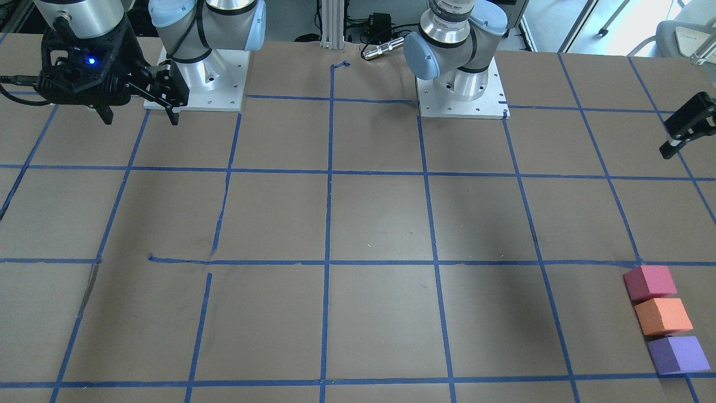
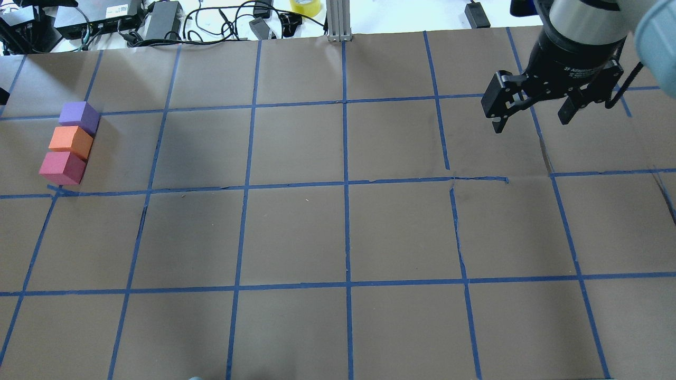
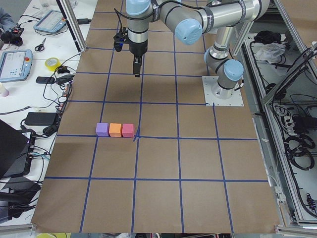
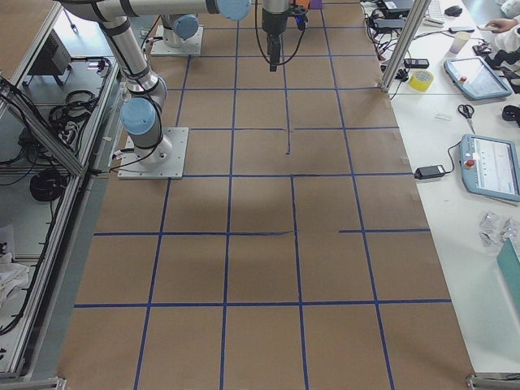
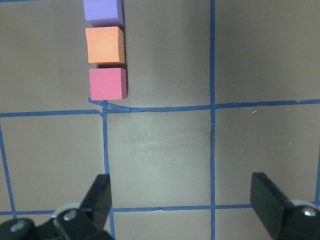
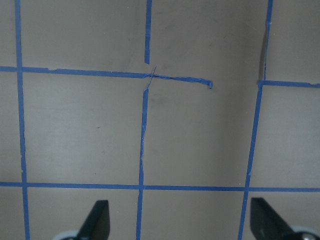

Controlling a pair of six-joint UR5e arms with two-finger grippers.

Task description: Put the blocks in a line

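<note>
3 blocks sit touching in a row by the worktop [image 2: 343, 237] left edge: purple block [image 2: 79, 116] farthest out, orange block [image 2: 70, 140] mid, crimson block [image 2: 62, 167] nearest the robot. Left end effector [image 5: 182, 192] hangs apart from them, jaws wide, empty. Right end effector [image 2: 531, 122] is over the right side, also spread, nothing held.

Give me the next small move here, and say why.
Probably just pull the left tool back to rest. The purple block, orange block and red block already lie in one straight row, and the left and right tool are open, empty and clear of them.
</note>
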